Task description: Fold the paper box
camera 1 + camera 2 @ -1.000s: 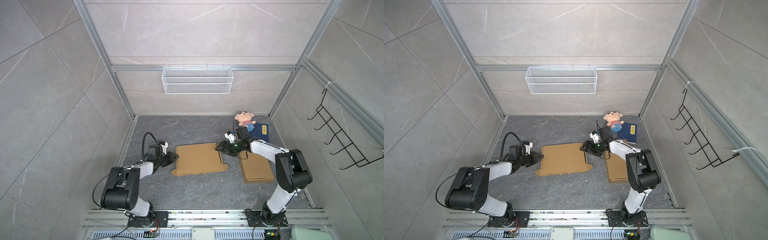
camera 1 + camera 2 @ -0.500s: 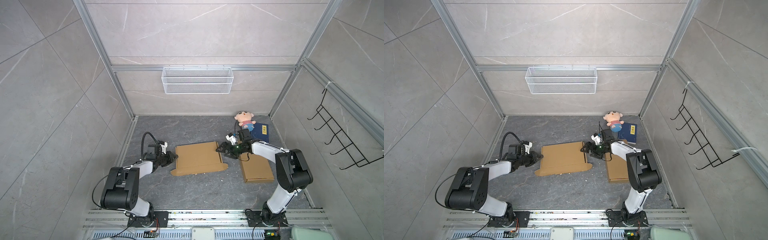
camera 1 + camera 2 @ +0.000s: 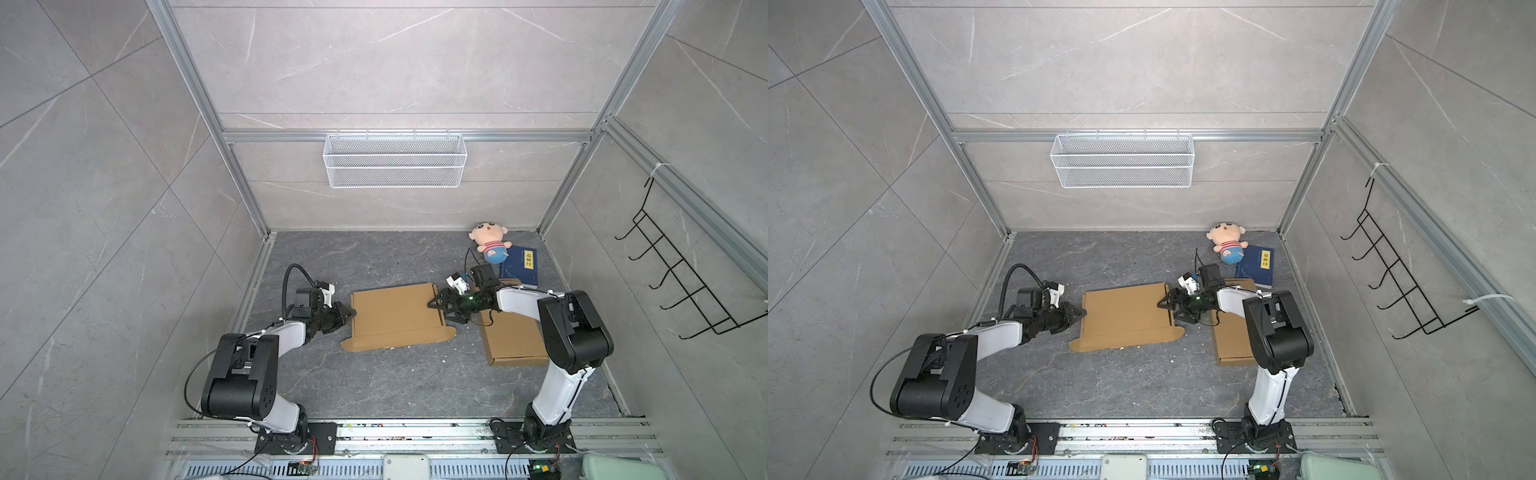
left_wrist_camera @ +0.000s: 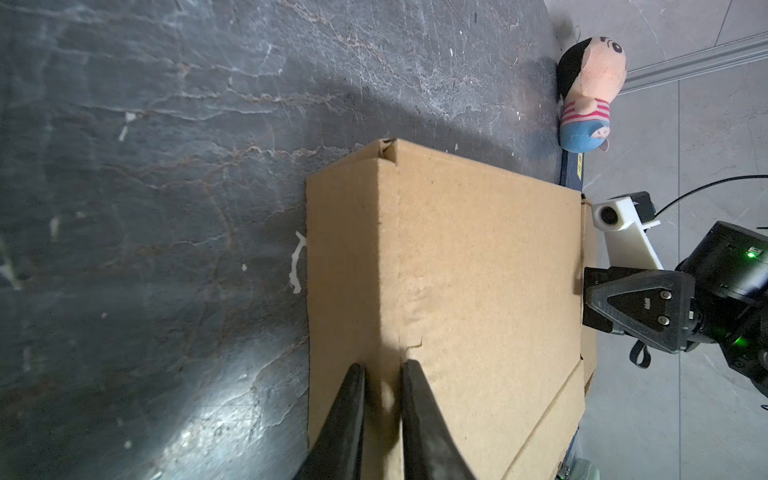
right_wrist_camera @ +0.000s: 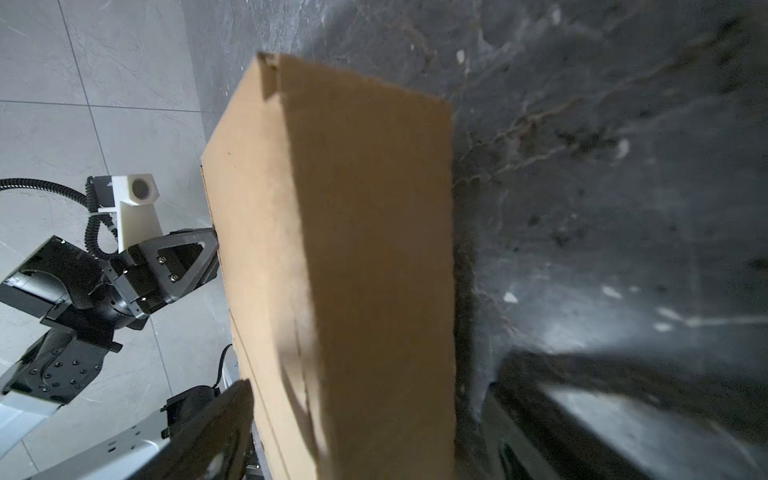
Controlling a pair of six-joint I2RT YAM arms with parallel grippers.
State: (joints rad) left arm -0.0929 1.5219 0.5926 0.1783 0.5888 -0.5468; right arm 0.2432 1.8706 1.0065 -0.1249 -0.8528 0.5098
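Grey stone floor (image 3: 374,386) fills the cell, with 2 arm bases (image 3: 291,440) at its near edge. The box (image 3: 395,316) lies mid-floor, brown cardboard partly folded, its near flap sticking out from the lid. The left gripper (image 3: 350,314) is at the box's left edge, pinched tight on it; the left wrist view shows cardboard between its fingers (image 4: 353,415). The right gripper (image 3: 439,316) is at the box's right edge, jaws wide apart with that edge between them. A flat carton (image 3: 513,340) lies just right of the box. A blue book (image 3: 519,266) and a doll (image 3: 490,245) sit beyond the box's far right corner. A wire basket (image 3: 395,166) hangs on the wall behind the box.
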